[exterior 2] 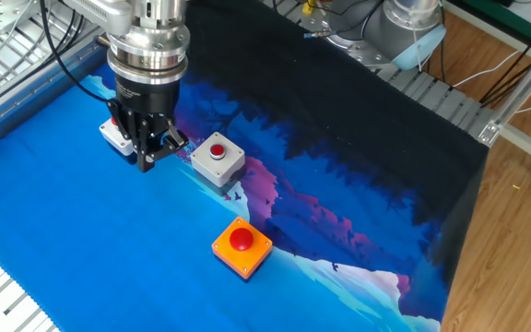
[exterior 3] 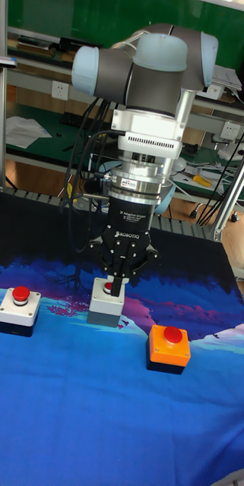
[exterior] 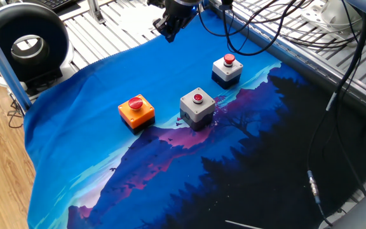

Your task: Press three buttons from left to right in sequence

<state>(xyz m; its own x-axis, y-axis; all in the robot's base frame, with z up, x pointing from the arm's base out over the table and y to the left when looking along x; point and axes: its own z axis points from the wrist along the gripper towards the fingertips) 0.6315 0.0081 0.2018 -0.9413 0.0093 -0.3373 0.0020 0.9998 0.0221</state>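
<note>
While the tool [exterior 2: 150, 157] hangs above the blue cloth [exterior: 75, 127], touching none of the three buttons [exterior: 197, 98] (its fingers closed), every press looks still undone.

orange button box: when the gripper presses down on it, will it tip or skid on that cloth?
Tipping seems unlikely: the orange button box is squat, sits flat, and its red button is centred on top. A straight-down press should hold it; an off-axis push might slide it, since nothing visibly fastens it to the blue cloth. It looks rigid.
</note>
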